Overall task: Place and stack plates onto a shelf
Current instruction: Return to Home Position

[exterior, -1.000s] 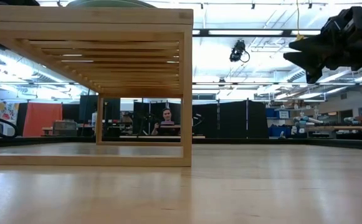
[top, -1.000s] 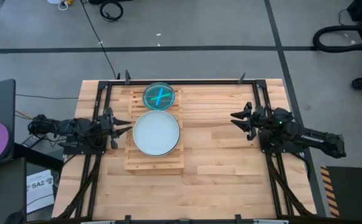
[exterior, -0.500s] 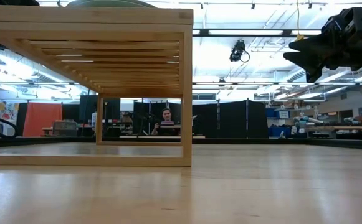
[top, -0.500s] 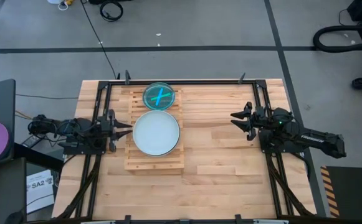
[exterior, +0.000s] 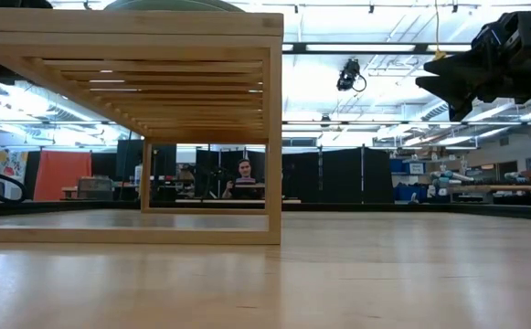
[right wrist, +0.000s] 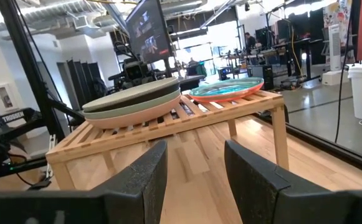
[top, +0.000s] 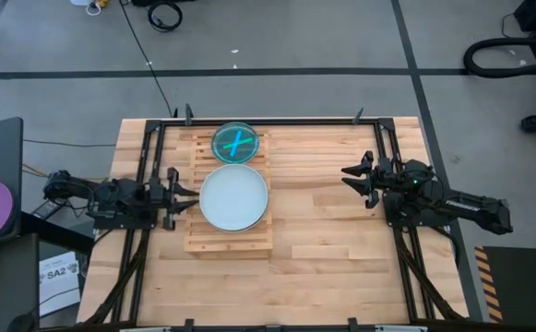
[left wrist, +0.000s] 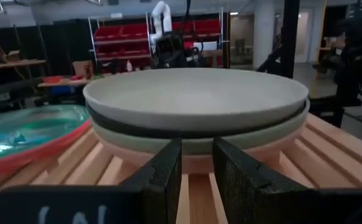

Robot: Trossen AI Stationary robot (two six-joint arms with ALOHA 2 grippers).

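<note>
High view: left end effector (top: 187, 191), barely parted, empty, just beside the plate stack (top: 233, 197) on the shelf (top: 228, 243); small plate (top: 236, 142) beyond. Right end effector (top: 351, 175), open, empty, well apart over the desk (top: 332, 235). Left wrist view: plate stack directly ahead.

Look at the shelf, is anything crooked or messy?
Nothing stands out. The big plates sit in a tidy stack on the shelf, and the small plates lie flat beside them. Nothing is spilled. The left claw is close by the big stack; the right claw waits well apart.
</note>
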